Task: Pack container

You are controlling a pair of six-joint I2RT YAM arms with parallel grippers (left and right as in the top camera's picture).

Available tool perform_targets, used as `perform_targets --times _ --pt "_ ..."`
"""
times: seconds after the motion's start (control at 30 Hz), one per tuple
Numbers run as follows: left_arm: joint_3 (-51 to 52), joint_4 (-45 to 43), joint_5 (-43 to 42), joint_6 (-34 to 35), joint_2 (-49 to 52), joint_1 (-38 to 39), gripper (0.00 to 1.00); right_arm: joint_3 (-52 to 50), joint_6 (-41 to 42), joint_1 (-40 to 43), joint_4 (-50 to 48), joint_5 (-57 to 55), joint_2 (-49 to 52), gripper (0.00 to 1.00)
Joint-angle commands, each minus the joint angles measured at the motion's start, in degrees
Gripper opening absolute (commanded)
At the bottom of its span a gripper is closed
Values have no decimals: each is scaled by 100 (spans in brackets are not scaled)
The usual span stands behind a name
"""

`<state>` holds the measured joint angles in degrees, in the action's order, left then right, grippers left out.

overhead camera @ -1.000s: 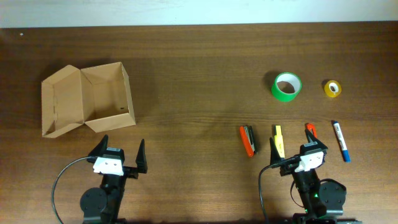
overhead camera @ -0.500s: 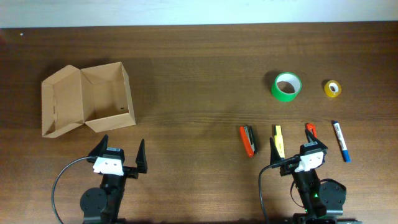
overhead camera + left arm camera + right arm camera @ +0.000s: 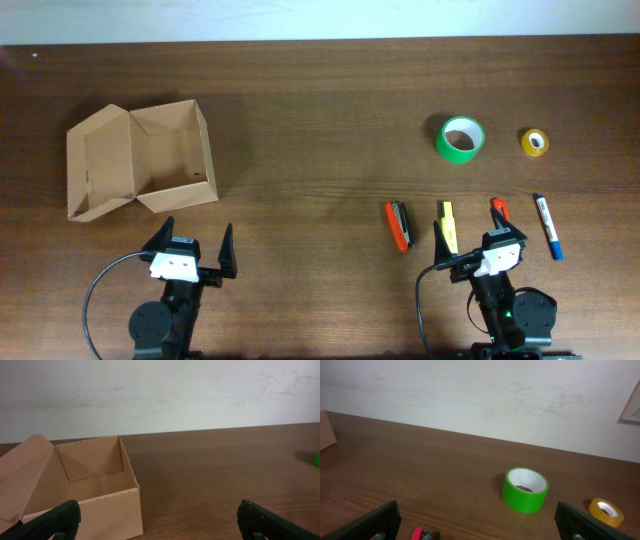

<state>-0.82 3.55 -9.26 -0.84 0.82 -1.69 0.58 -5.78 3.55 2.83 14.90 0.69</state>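
The tan cardboard container (image 3: 170, 155) stands open at the far left, its lid flap (image 3: 100, 165) folded out to the left; it also shows in the left wrist view (image 3: 95, 492). My left gripper (image 3: 190, 250) is open and empty near the front edge, just in front of the container. My right gripper (image 3: 470, 240) is open and empty at the front right, over the pens. A green tape roll (image 3: 461, 139) and a small yellow tape roll (image 3: 535, 142) lie beyond it, both in the right wrist view (image 3: 525, 490) (image 3: 606, 511).
An orange-red stapler (image 3: 399, 225), a yellow marker (image 3: 448, 226), an orange box cutter and a blue pen (image 3: 547, 226) lie in a row at the front right. A white wall (image 3: 160, 395) borders the table's far edge.
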Motion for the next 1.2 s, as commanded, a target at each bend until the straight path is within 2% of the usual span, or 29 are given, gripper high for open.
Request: perform_targets --times 0.0,0.33,0.43,0.5,0.6,0.67,0.77,0.83,0.97,1.07,1.17 --pt "35 0 -105 -4 -52 -35 100 -26 20 -15 39 -13 -33 99" --pt "33 -13 -2 0 -52 -35 100 -26 20 -15 39 -13 -33 99" --pt "11 -208 -485 24 -52 -35 100 -26 22 -17 11 -11 -33 99" --pt "-66 -227 -907 286 -52 -35 100 -26 22 -15 42 9 -33 99" --pt "-219 -227 -942 769 -52 -35 100 -26 221 -15 17 9 -33 99" --pt "-367 -179 -680 765 -46 -35 100 -26 1003 -15 -4 9 -33 99" --pt "-970 -90 601 763 164 -35 100 -26 1696 -15 -13 9 -33 99" --pt "-1512 138 1119 586 601 -35 100 0 1703 -15 -133 -2 -33 99" --pt "-3150 986 1209 -129 2258 -35 100 597 1687 -9 -81 -59 170 99" --pt "-4395 1064 1211 -590 3600 -35 100 1429 1314 -11 247 -308 881 99" --pt "-5333 1091 1187 -658 4708 -35 99 2562 866 -11 649 -407 2096 99"
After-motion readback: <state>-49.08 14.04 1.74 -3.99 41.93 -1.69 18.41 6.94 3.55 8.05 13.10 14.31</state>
